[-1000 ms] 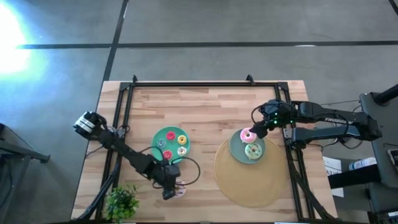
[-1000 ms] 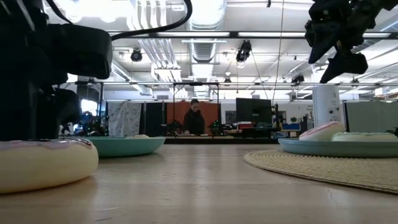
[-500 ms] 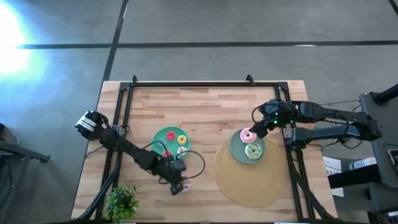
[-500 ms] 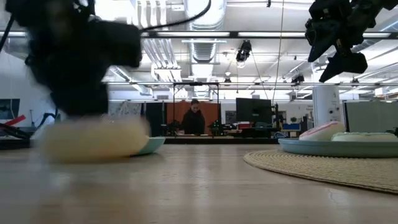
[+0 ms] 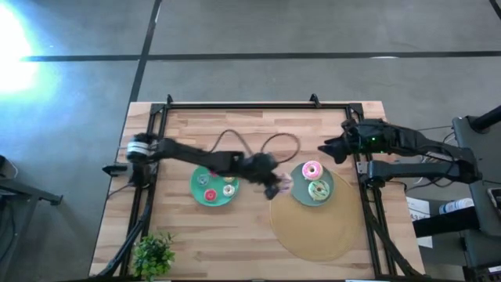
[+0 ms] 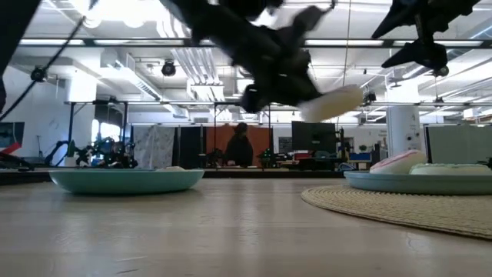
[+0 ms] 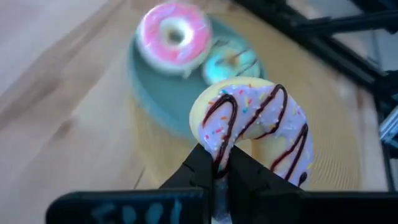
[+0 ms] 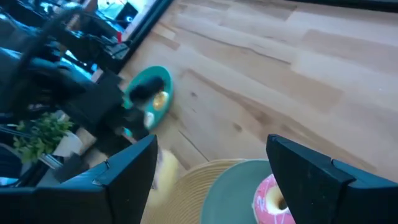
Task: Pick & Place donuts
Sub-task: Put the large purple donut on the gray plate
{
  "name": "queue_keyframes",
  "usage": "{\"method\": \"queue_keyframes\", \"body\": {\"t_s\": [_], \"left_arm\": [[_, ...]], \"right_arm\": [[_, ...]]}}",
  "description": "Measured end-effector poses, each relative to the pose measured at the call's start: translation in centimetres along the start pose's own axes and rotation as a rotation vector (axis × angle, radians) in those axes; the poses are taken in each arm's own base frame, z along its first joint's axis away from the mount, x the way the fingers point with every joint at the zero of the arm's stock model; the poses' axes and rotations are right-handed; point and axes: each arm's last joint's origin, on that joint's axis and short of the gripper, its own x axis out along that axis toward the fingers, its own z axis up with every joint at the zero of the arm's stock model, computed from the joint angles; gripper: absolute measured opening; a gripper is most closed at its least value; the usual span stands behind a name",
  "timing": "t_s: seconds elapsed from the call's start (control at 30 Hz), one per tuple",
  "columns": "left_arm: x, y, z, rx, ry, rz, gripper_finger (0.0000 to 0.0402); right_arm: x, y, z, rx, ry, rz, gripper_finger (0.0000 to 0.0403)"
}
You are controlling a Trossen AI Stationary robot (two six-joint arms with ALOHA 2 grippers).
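Observation:
My left gripper [image 5: 275,185] is shut on the white donut with dark purple streaks [image 7: 255,127]. It hangs in the air [image 6: 330,100] just left of the grey-blue plate [image 5: 299,188]. That plate rests on a round woven mat [image 5: 313,227] and carries the pink donut [image 5: 311,170] and the green donut [image 5: 318,189]. Several tiny donuts lie on the teal plate [image 5: 196,188]. My right gripper [image 5: 327,150] hovers open above the far side of the grey-blue plate, with nothing between its fingers. My left gripper pinches the streaked donut's rim [image 7: 219,148] between its two fingers, on the side nearest the wrist. The rest of the ring sticks out beyond the fingertips [image 7: 202,163]. The donut is lifted clear of the table and tilted.
A leafy plant [image 5: 153,254] stands at the table's near left corner. A black frame [image 5: 235,106] runs along the far and side edges. Bare wood lies between the two plates and along the far side.
My left gripper has lifted the streaked donut off the table near the front edge. It has swung up, toward the right and the far side, past the teal plate to the grey-blue plate's left. My right gripper has drawn back a little toward the far edge.

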Motion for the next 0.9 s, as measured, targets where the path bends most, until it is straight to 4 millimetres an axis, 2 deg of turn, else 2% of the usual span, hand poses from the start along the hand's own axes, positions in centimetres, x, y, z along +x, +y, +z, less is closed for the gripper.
{"method": "queue_keyframes", "body": {"t_s": [0.1,0.23,0.43,0.53,0.67,0.9], "left_arm": [[3.0,-0.3,1.8,0.029,0.008,-0.040,0.0001],[6.6,-0.3,2.8,0.045,0.051,-0.009,0.0001],[10.1,0.3,3.6,0.035,0.042,0.015,0.0003],[10.7,0.5,3.4,0.007,0.082,0.042,0.0021],[11.1,0.9,2.9,-0.029,0.138,0.079,0.0069],[10.1,0.7,3.8,-0.040,0.078,0.148,0.0150]], "right_arm": [[-0.4,0.0,0.0,-0.004,-0.012,0.012,0.0295],[-0.5,-0.1,0.0,-0.025,-0.017,0.017,0.0295],[-0.7,-0.1,0.0,-0.050,-0.024,0.017,0.0295],[-0.8,-0.1,0.0,-0.055,-0.025,0.019,0.0295],[-0.9,-0.1,-0.1,-0.072,-0.027,0.022,0.0295],[-0.9,-0.1,-0.1,-0.098,-0.028,0.022,0.0295]]}}
